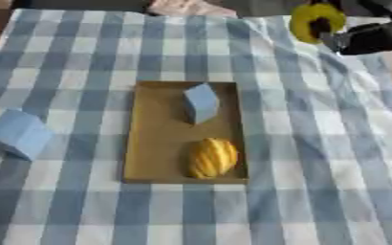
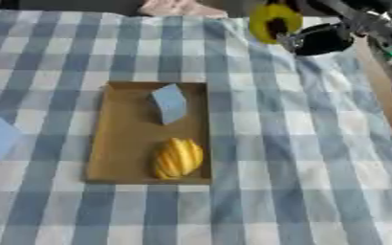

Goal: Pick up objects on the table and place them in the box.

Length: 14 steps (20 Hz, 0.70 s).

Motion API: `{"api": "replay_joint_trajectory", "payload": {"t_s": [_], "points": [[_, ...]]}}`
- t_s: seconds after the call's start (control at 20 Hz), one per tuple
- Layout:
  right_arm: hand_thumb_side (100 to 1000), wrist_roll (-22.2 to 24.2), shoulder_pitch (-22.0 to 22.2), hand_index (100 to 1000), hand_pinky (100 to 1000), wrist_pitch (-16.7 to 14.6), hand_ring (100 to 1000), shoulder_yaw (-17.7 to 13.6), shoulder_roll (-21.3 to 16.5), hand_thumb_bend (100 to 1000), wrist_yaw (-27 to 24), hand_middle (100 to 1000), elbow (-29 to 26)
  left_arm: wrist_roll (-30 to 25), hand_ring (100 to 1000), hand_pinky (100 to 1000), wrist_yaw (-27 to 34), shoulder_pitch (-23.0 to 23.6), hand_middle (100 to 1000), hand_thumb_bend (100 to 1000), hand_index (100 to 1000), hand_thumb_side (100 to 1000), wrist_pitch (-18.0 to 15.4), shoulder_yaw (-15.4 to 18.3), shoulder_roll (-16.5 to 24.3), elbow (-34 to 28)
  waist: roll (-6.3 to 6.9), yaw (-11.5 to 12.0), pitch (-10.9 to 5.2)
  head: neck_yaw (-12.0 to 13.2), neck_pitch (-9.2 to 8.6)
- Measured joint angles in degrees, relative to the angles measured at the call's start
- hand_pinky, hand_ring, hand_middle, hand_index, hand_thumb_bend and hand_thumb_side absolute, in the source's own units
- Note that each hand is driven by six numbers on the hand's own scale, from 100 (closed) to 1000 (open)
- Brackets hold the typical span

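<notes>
Above the checked counter's (image 1: 333, 158) far right corner, right robot hand (image 1: 368, 38) pinches yellow ring-shaped object (image 1: 315, 20) | carry it level over shallow brown cardboard box (image 1: 153, 139) | lower into bare space, clear of yellow ridged croissant (image 1: 212, 157) and pale blue block (image 1: 201, 102)

No legible text, label or number anywhere.

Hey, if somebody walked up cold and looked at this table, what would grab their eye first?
Probably the brown box in the middle of the blue checked cloth, with a ridged yellow object at its near end and a blue block at its far end. Next, the right hand at the upper right holding a yellow ring-shaped thing, and a second blue block lying left of the box.
</notes>
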Motion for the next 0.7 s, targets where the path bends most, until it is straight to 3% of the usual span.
{"api": "replay_joint_trajectory", "payload": {"t_s": [0.35,0.7], "points": [[141,7.2,-5.3,614,744,0.7,550,5.7,7.6,100,-3.1,340,-6.4,0.1,764,856,0.3,-0.1,734,100,794,707,-0.1,0.0,0.0,0.0,0.06,0.5,-1.22,-0.8,0.93],[185,10.2,-6.2,614,741,-2.0,565,11.0,15.7,100,3.1,353,-4.2,0.6,764,856,0.4,-0.1,734,100,793,713,-0.5,0.1,0.0,0.0,0.02,0.5,-1.20,-1.2,0.99]]}}
